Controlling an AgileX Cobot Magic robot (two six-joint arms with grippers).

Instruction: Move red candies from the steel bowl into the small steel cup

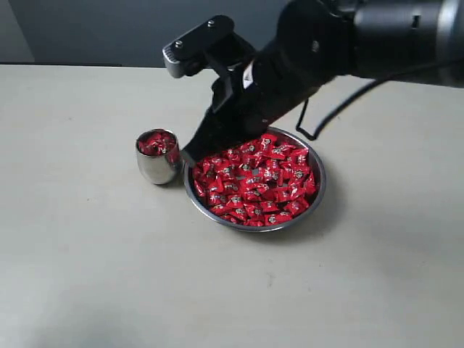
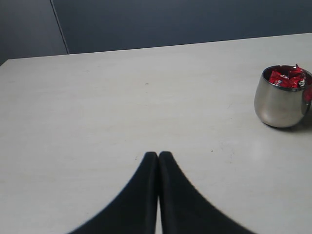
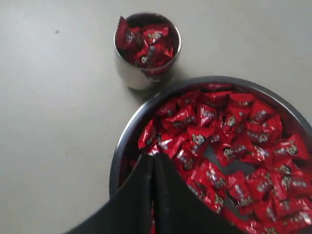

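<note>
- The right claw (image 3: 152, 158) is the nearest thing in the right wrist view; its two black fingers are pressed flat together, and no candy is caught between them
- Its tip is well above the steel bowl (image 3: 116, 161), toward the rim on the side that faces the cup, clear of the red candies (image 3: 234, 146) lying there
- The red candies cover nearly the whole floor of the bowl in a loose layer, with a small patch of bare steel near the middle
- The small steel cup (image 3: 127, 73) stands upright on the table (image 3: 53, 122) just beside the bowl; whether the two touch I cannot tell
- More red candies fill the cup to about its rim
- In the exterior view the black arm (image 1: 304, 51) slopes down from the upper right toward the bowl
- The left claw (image 2: 158, 156) is closed too, finger against finger, with nothing in it, over bare table and well apart from the cup
</note>
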